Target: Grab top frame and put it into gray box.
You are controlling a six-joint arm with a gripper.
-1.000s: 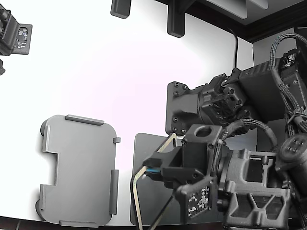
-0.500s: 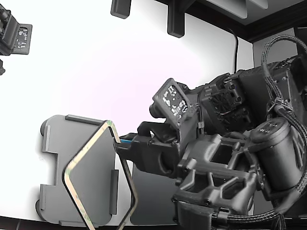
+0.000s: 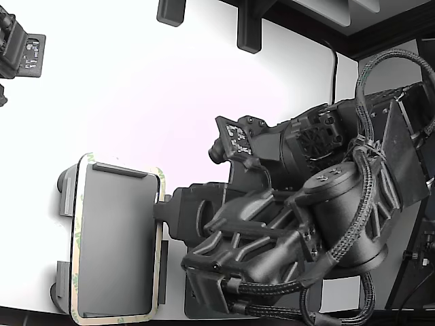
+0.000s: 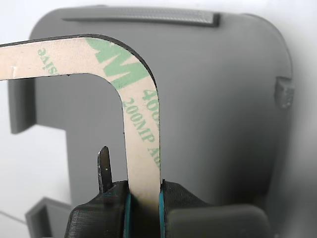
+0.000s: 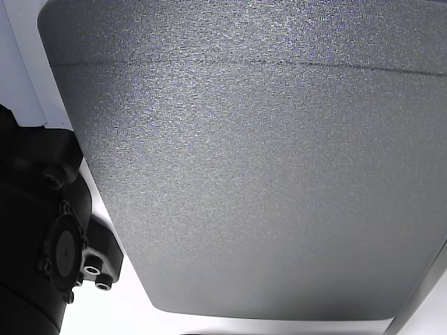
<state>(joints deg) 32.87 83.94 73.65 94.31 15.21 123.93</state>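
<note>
Holding the top frame (image 3: 77,238) by one of its long sides, the end effector (image 4: 143,198) is pinching the cream strip between its two dark pads, jaws narrow with only the strip between them. In the exterior view the frame is lying roughly flat right over the gray box (image 3: 115,238), its outline nearly matching the tray's, with the clamped edge on the exterior view's right. Can't really tell if it's touching the tray floor or hanging just above it. The wrist view is showing a rounded corner of the frame with green printed lettering, and the tray's raised edge tab behind it. The dark gray mat (image 5: 265,174) is filling most of the other view, sitting on the white desk (image 3: 136,88), mostly hidden under the arm in the exterior view.
</note>
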